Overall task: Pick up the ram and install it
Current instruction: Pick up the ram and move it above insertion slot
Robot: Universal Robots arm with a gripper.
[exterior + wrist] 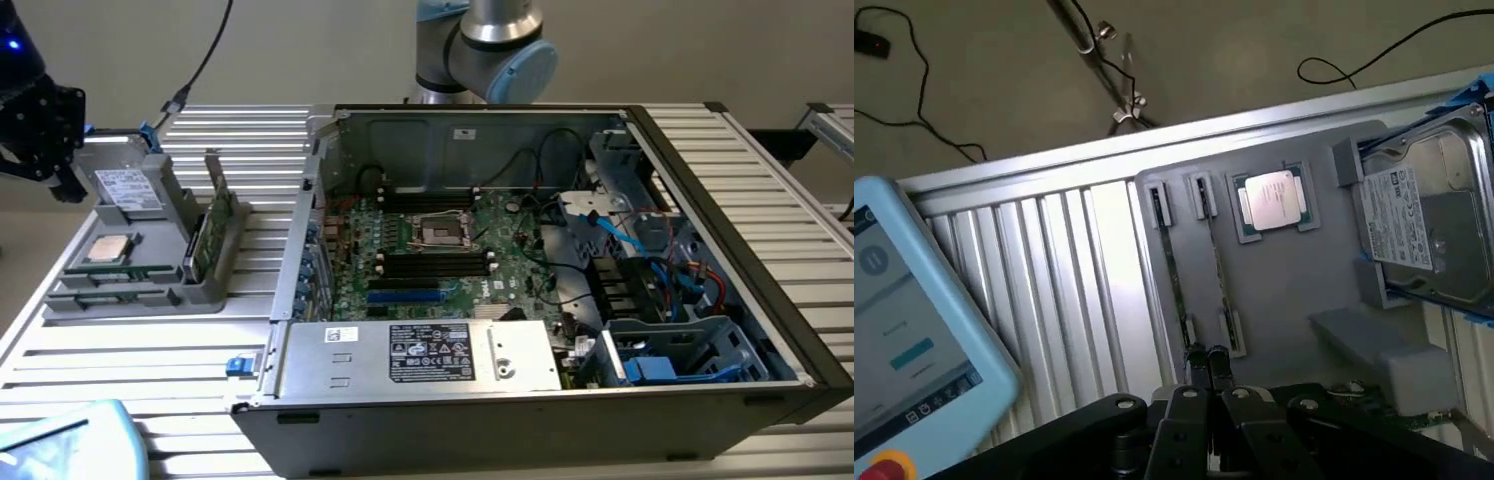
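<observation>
Pincer: the pincer [1207, 358] hangs above the grey tray [134, 305]. In the wrist view its two tips are pressed together with nothing between them.
Pincer position: in the exterior view it sits high at the far end of the tray, clear of every part. Judged a stand-off height, not a grasping height.
Ram: the ram [198, 245] stands on its long edge in a narrow holder at the front of the tray. It is not touched and not lifted.
Reason for placing: standing on edge leaves both flat faces open to a pinch from above.
Other tray contents: the square processor chip [107, 250] lies flat in its own pocket. Two narrow holders lie in front of it; each holds a stick.
Case: it lies open side up on the bench [134, 350], so the long black memory slots [427, 262] face upward for a straight push down.
Task progress: judged at the start, with the ram in its holder and not installed.
Nearby: a light blue handheld controller [904, 330] rests at the bench edge.
</observation>
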